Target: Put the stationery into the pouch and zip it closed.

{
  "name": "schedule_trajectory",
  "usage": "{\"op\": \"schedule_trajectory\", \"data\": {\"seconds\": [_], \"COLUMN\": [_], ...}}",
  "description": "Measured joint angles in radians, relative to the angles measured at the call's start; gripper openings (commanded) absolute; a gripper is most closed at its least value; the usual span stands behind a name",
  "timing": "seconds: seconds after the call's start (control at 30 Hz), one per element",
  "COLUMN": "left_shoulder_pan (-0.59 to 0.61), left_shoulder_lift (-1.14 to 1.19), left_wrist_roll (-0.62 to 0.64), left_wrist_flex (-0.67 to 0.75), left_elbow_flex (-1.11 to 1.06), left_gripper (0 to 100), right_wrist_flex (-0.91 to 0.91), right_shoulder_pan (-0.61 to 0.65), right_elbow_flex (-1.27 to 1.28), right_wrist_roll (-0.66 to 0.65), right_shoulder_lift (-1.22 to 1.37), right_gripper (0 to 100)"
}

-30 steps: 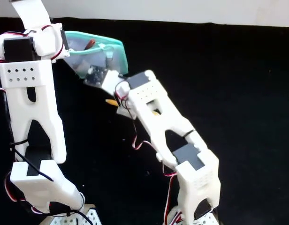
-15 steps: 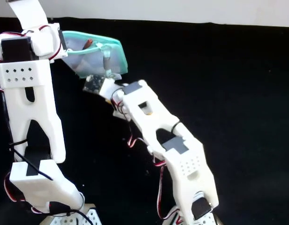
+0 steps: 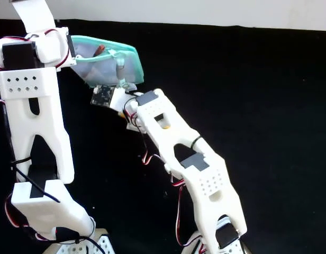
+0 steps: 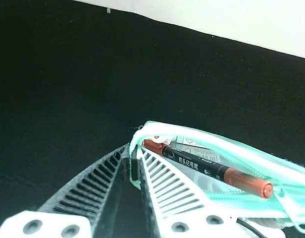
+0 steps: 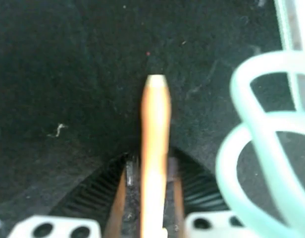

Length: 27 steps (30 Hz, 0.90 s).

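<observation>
I see my left gripper (image 4: 135, 166) clamped on the rim of the teal pouch (image 3: 128, 61), holding it at the far left corner of the black table (image 3: 247, 79), with a red-brown marker (image 4: 212, 166) lying inside. My right gripper (image 5: 147, 171) sits just beside the pouch's near edge. Its fingers are closed on an orange pencil (image 5: 156, 119), next to the pouch's teal loop (image 5: 241, 144).
</observation>
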<state>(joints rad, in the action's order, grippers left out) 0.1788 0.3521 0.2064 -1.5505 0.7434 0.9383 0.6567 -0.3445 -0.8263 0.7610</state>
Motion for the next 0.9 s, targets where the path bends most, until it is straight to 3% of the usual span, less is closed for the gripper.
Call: {"op": "schedule_trajectory", "data": {"seconds": [0.3,0.53,0.9], "left_shoulder_pan": [0.0,0.0,0.0], "left_shoulder_lift": [0.002,0.003,0.003], "left_wrist_roll": [0.0,0.0,0.0], "left_wrist_flex": [0.0,0.0,0.0], "left_elbow_flex": [0.0,0.0,0.0], "left_gripper": [1,1,1], "right_wrist_flex": [0.069,0.084,0.255], "right_shoulder_pan": [-0.003,-0.003,0.029], "right_elbow_flex": [-0.037,-0.034,-0.028], "right_wrist_roll": [-0.008,0.123,0.287], "right_shoulder_lift": [0.009,-0.043,-0.236], "right_gripper": [0.6,0.6,0.6]}}
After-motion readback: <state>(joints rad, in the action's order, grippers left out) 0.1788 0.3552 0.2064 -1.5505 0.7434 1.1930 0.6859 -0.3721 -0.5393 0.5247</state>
